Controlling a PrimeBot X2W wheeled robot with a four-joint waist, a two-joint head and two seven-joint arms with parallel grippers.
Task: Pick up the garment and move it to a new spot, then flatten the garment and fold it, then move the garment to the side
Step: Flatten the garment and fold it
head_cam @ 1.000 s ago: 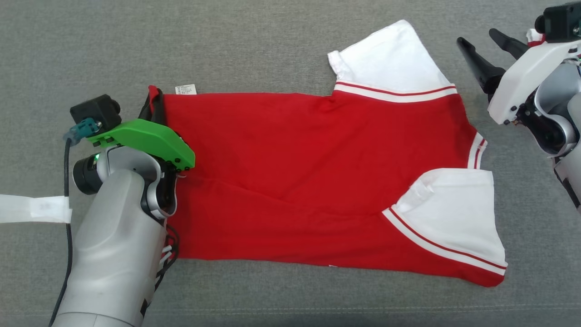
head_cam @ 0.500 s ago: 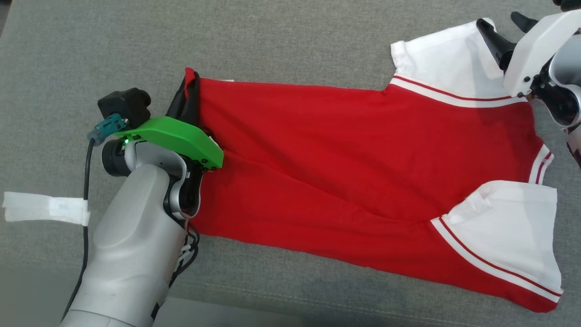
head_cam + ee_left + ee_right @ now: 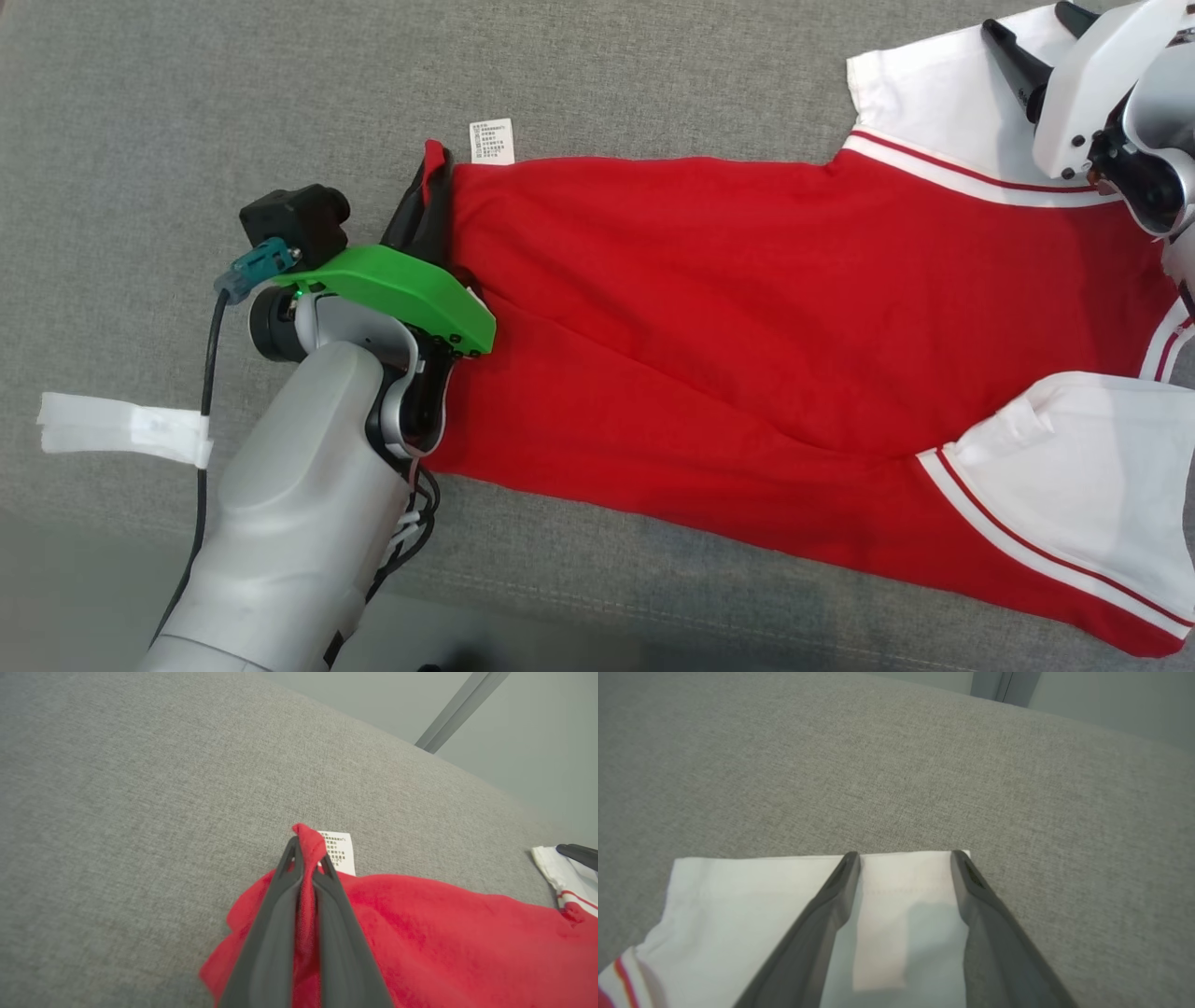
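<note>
A grey woven cloth surface (image 3: 653, 84) spreads all round the left gripper (image 3: 430, 161). A strip of white tape (image 3: 121, 431) lies flat on it, behind and left of that gripper. Far ahead of the gripper, a grey bar (image 3: 460, 711) crosses a pale wall (image 3: 537, 732).

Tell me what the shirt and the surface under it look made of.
The shirt looks like soft matte knit, perhaps cotton: it creases and bunches limply. The surface looks like grey woven upholstery fabric, matte, with visible weave and a stitched seam.
</note>
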